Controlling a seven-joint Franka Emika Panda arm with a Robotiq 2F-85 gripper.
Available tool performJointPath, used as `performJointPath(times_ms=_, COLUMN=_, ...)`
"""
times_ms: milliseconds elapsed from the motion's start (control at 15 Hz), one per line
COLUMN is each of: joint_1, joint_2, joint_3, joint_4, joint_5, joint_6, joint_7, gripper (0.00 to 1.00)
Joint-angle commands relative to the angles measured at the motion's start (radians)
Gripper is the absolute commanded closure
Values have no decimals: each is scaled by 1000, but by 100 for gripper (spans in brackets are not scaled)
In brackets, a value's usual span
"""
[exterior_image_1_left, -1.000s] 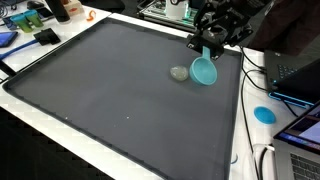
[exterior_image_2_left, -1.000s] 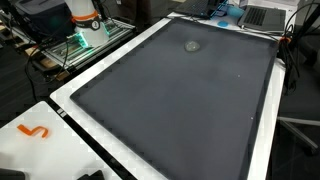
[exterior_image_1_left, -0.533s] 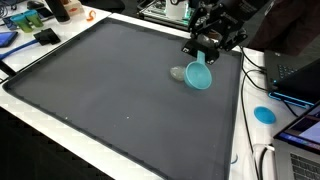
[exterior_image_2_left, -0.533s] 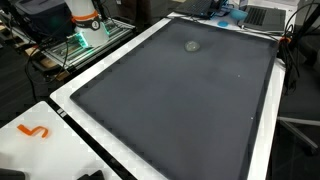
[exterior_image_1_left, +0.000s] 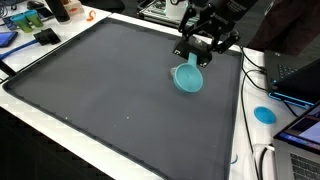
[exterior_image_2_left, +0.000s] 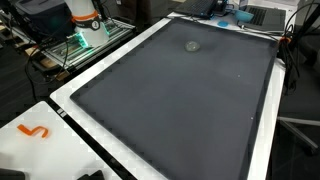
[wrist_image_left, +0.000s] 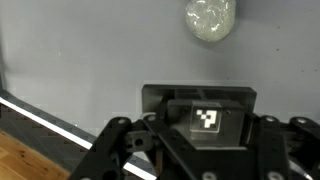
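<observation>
In an exterior view my gripper (exterior_image_1_left: 198, 54) is shut on the handle end of a light blue cup (exterior_image_1_left: 188, 78), which hangs mouth outward well above the dark mat (exterior_image_1_left: 100, 90). The cup partly hides the small grey lump there. The same grey lump (exterior_image_2_left: 191, 45) lies alone near the far end of the mat (exterior_image_2_left: 180, 110) in an exterior view. In the wrist view a pale, glossy round lump (wrist_image_left: 210, 18) sits at the top edge, above a black block with a square marker (wrist_image_left: 208, 118). The cup does not show in the wrist view.
A white rim (exterior_image_1_left: 235, 140) borders the mat. To one side lie a blue disc (exterior_image_1_left: 264, 114), cables (exterior_image_1_left: 256, 72) and a laptop (exterior_image_1_left: 296, 72). An orange piece (exterior_image_2_left: 35, 131) lies on the white corner. Lab gear (exterior_image_2_left: 85, 25) stands beyond the mat.
My gripper and the blue cup have moved left across the mat, and the cup now partly covers the grey lump that showed beside it before.
</observation>
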Motion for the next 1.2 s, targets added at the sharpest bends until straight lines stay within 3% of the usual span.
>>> performJointPath(times_ms=0, joint_1=-27, joint_2=-6, joint_3=-8, joint_4=1, joint_5=46, joint_6=36, joint_7=-14, gripper=69)
performJointPath(times_ms=533, joint_1=-116, joint_2=-29, joint_3=-12, joint_4=-28, joint_5=204, joint_6=122, joint_7=-93, gripper=69)
performJointPath(times_ms=1133, joint_1=-245, joint_2=-84, joint_3=-3, joint_4=-112, joint_5=481, joint_6=217, joint_7=-284, gripper=69)
